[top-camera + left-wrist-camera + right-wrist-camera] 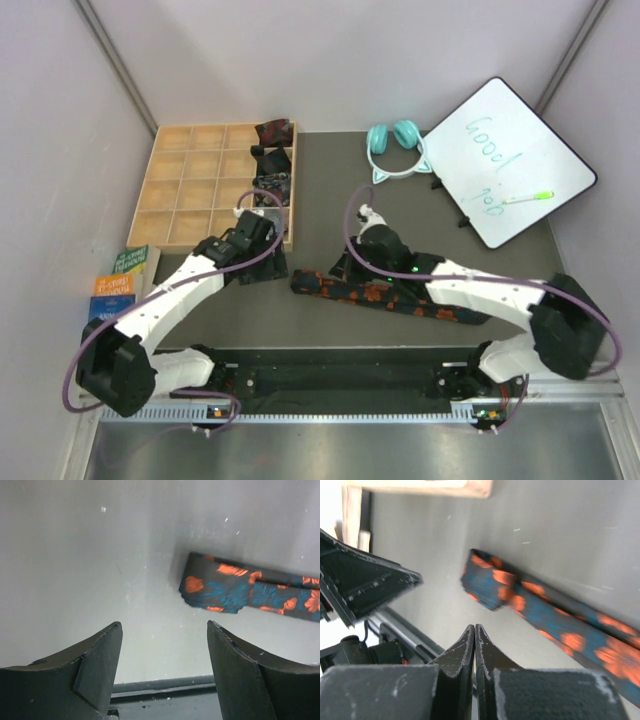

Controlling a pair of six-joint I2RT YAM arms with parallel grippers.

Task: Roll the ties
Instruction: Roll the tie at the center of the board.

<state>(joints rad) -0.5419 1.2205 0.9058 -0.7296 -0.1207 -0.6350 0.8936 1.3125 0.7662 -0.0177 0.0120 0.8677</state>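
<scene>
A long, narrow fabric necktie, black with orange-red and blue blotches, is laid flat and unrolled across the lower middle of the overhead frame, on the dark grey desk. One such strip is counted. Its left end is seen just right of the left jaws, apart from them. Its right part is covered by the white and black right arm.

The left jaws are spread wide above bare desk, with nothing between them. In the left wrist view the tie end is seen at the upper right, beyond the tips. The right jaws are pressed together on nothing, their tips short of the tie end.

A pale wooden tray of square compartments is set at the upper left, and its lower right corner is overlapped by the left arm. Four small fabric rolls are counted in its rightmost column: a dark red roll, a black roll beneath it, a dark patterned roll below that, and a grey roll under it.

Open desk is seen between the tray's right rim and the one pair of teal cat-ear headphones at the upper edge, and between the tie and the headphones. One tilted whiteboard, with one green marker on it, reaches past the desk's right edge. Three book covers are counted at the left edge.
</scene>
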